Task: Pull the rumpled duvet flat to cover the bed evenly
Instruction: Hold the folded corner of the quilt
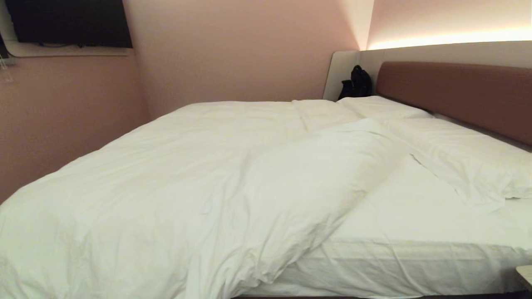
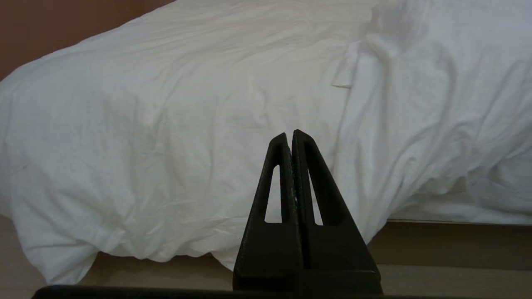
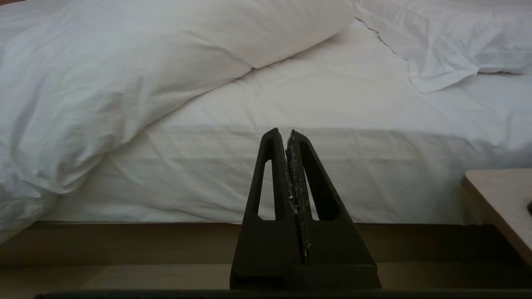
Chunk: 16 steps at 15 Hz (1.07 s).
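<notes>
**Bed with rumpled duvet; both grippers idle before the near edge**

Bed [image 1: 415,232]: wide and low, its brown headboard [image 1: 457,97] at the right in the head view inside a pale surround. The near right part of the mattress lies uncovered, showing the white fitted sheet [image 1: 399,207] on top and down the near side.

Duvet [image 1: 174,178]: thick, white, wrinkled. It covers the left and far part of the bed and hangs over the near left edge. Its right edge runs slantwise, folded back in a puffy roll from near the pillows down to the near side.

Pillows: one [image 1: 465,158] lies by the headboard beside the bare sheet, its loose case edge rumpled; a second [image 1: 382,107] lies farther along the headboard.

Left gripper [image 2: 291,135]: fingers pressed together, holding nothing, touching nothing. It points at the hanging duvet [image 2: 174,137], apart from it, above the pale floor [image 2: 166,270].

Right gripper [image 3: 284,133]: fingers pressed together, empty, touching nothing. It points at the sheeted side of the mattress [image 3: 374,174], with the rolled duvet edge [image 3: 124,74] off to one side and a pillow [image 3: 440,37] to the other.

Other items: a dark bag [image 1: 356,83] in the far corner beside the headboard; the corner of a pale wooden counter [image 3: 498,199] just beside the bed; a dark screen [image 1: 68,20] on the wall.
</notes>
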Motion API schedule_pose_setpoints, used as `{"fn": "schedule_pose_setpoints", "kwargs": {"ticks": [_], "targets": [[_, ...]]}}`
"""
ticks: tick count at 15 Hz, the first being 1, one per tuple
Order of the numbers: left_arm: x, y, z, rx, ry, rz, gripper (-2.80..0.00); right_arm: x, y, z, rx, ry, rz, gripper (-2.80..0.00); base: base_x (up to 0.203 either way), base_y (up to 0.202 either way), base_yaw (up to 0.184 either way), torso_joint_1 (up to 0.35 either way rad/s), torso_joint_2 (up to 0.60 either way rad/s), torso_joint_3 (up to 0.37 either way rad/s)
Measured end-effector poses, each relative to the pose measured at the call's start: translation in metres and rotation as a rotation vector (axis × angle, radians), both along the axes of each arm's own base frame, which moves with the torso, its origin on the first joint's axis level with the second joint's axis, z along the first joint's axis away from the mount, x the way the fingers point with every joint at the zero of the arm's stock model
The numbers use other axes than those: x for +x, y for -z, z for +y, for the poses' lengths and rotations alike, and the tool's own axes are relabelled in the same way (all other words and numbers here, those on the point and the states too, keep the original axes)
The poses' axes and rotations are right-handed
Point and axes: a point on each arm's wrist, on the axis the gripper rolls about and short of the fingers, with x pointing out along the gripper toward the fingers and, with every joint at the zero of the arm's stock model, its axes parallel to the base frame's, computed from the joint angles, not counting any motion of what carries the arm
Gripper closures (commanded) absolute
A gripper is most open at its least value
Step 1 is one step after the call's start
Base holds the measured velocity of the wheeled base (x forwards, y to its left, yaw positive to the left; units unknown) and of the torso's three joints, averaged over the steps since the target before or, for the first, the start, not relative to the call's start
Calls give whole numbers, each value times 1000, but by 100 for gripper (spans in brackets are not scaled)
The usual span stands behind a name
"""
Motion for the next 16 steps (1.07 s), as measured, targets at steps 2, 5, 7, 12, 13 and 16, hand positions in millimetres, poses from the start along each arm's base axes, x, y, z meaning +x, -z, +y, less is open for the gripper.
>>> {"fn": "schedule_pose_setpoints", "kwargs": {"ticks": [2, 5, 7, 12, 13, 16], "targets": [[0, 0, 0, -1, 1, 1, 0, 0, 0, 0, 1, 0, 0, 0, 0, 0, 0, 0, 0, 0], [0, 0, 0, 0, 0, 1, 0, 0, 0, 0, 0, 0, 0, 0, 0, 0, 0, 0, 0, 0], [0, 0, 0, 0, 1, 1, 0, 0, 0, 0, 0, -1, 0, 0, 0, 0, 0, 0, 0, 0], [0, 0, 0, 0, 1, 0, 0, 0, 0, 0, 0, 0, 0, 0, 0, 0, 0, 0, 0, 0], [0, 0, 0, 0, 0, 1, 0, 0, 0, 0, 0, -1, 0, 0, 0, 0, 0, 0, 0, 0], [0, 0, 0, 0, 0, 1, 0, 0, 0, 0, 0, 0, 0, 0, 0, 0, 0, 0, 0, 0]]}}
